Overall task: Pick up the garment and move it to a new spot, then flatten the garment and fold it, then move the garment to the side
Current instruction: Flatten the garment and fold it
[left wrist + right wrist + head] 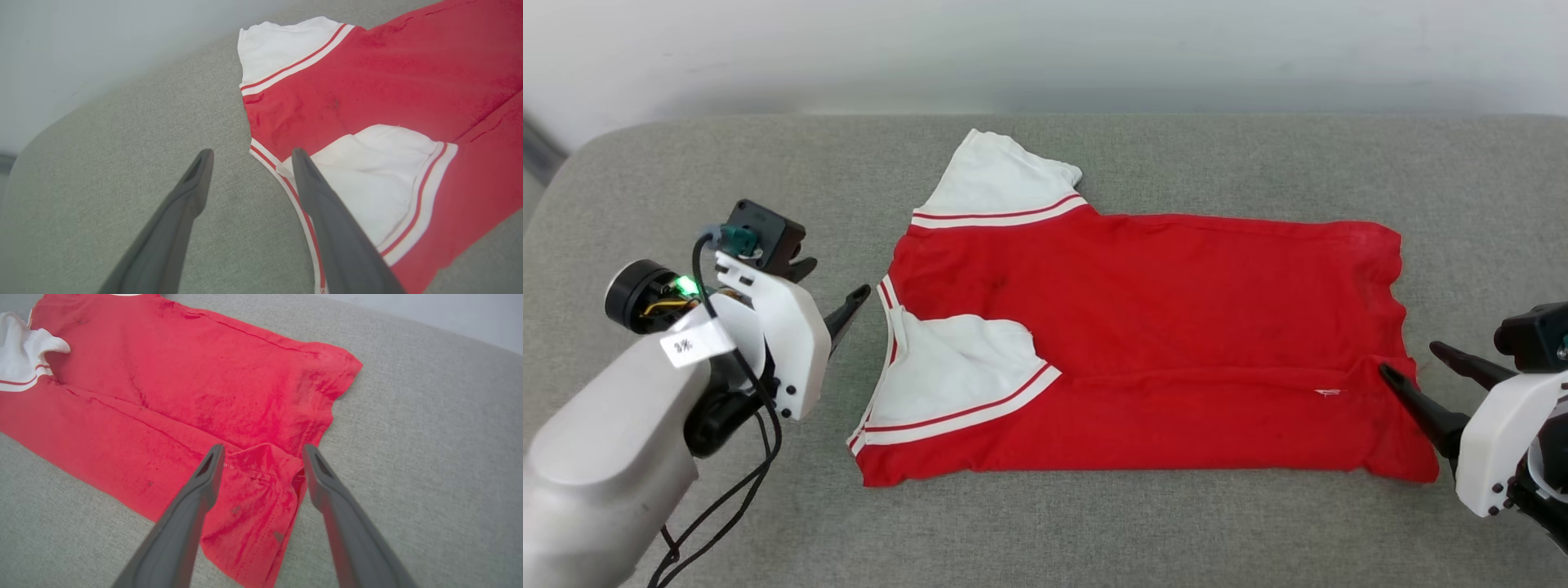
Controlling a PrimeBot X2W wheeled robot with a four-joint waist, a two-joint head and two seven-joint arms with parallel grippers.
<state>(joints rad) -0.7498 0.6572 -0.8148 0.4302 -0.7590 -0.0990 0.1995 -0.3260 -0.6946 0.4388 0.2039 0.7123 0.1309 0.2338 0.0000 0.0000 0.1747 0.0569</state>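
The shirt (1143, 327) lies at frame centre on a grey cushion (1094, 531). The left gripper (252, 153), jaws spread, sits by its collar at left; the right gripper (1413, 359), jaws spread, by its hem at right.

The left hand (251, 154) has two dark fingers (179, 212), and they are wide apart. One finger is over the grey cushion (102, 171). The other finger is in front of the edge of the red shirt (367, 81), by its striped trim (265, 157). I cannot tell if it touches. The shirt lies on the cushion. It has white sleeves with red and white stripes. One sleeve (282, 45) sticks out at the far side. The other sleeve (380, 171) is folded onto the red part, just beside the finger. A pale wall (81, 41) is behind the cushion.
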